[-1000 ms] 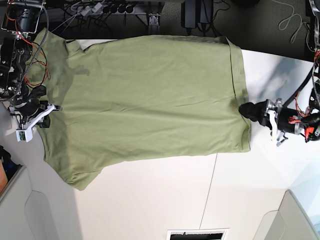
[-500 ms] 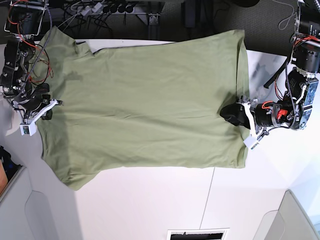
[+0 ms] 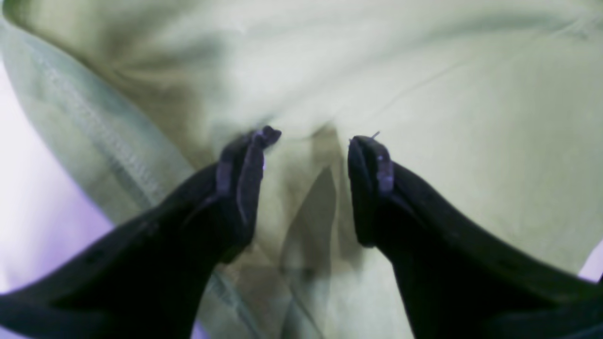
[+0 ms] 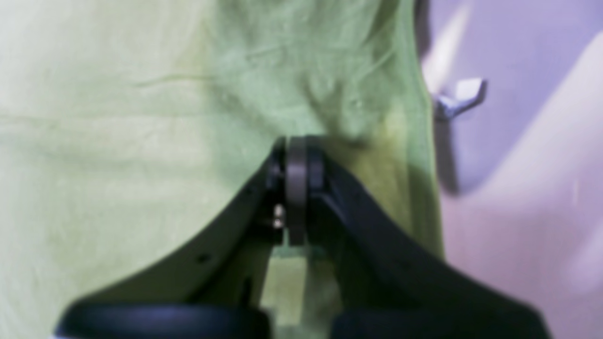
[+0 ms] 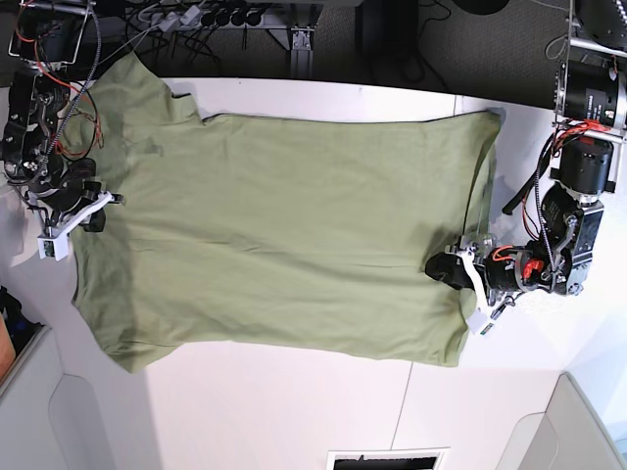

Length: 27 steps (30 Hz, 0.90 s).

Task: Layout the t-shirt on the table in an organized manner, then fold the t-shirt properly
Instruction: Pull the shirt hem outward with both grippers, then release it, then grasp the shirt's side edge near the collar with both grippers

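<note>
Left wrist view: the left hand [image 3: 308, 141] sits low over the t-shirt [image 3: 424, 84], its two dark fingers [image 3: 245, 179] apart with a ridge of cloth between them, not yet pinched. The stitched hem runs down the left of the frame, with pale bench [image 3: 28, 197] beyond it, so this hand is working near an edge, probably to take hold there.

Right wrist view: the right hand [image 4: 297, 155] has its tips pressed together on the t-shirt [image 4: 118, 141], wrinkles fanning up from the grip. The cloth's edge runs down the right of the frame, then open bench [image 4: 518, 188].

Base view: the t-shirt [image 5: 294, 225] lies spread across the bench [image 5: 294, 411], mostly flat. The right hand [image 5: 83, 211] holds at the left of the frame, the left hand [image 5: 441, 266] is at the right end. Held at one end like this, the cloth looks set for stretching flat.

Room: broad bare bench along the bottom of the frame for folding; the top edge is tight, the upper-left corner of the cloth seemingly past the bench edge beside cables.
</note>
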### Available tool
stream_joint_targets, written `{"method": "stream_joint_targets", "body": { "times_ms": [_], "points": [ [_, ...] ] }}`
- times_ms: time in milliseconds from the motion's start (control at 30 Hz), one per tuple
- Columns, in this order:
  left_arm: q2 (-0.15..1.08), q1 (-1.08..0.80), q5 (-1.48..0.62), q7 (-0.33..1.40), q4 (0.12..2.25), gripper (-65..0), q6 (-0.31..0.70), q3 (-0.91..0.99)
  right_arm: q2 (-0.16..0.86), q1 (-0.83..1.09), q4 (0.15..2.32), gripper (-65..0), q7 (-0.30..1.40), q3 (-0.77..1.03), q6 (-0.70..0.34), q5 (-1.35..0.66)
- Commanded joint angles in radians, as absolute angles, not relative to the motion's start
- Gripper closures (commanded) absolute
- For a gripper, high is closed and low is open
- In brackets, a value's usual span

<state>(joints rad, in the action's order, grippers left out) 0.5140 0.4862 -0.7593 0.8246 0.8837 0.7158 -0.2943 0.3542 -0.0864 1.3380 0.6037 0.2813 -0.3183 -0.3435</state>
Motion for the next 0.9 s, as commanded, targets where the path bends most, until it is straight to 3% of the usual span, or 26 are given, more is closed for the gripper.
{"method": "stream_joint_targets", "body": {
  "times_ms": [0,167,433,533,700,867],
  "points": [
    [0.556,0.524,-0.777,0.875,0.909,-33.0,0.698,-0.289,0.368,-0.093,1.373,0.0,0.609,0.295,-0.322,-0.353],
    [0.675,0.512,-1.095,1.101,1.092,-33.0,0.698,-0.289,0.368,-0.082,1.525,0.0,0.663,0.392,-0.364,-0.364],
    [0.880,0.298,-1.151,1.097,1.314,-33.0,0.698,-0.280,0.374,0.072,1.722,0.0,0.859,0.642,-0.472,-0.625],
    [0.899,0.222,-1.180,1.097,1.318,-33.0,0.698,-0.260,0.374,0.157,1.726,0.0,0.892,0.713,-0.555,-0.741],
    [0.896,0.041,-1.224,1.105,1.322,-33.0,0.698,-0.079,0.374,0.331,1.726,0.0,0.932,0.794,-0.574,-0.845],
    [0.857,-0.102,-1.279,1.135,1.322,-33.0,0.698,0.157,0.374,0.440,1.726,-22.4,0.915,0.799,-0.573,-0.838]
  ]
}}
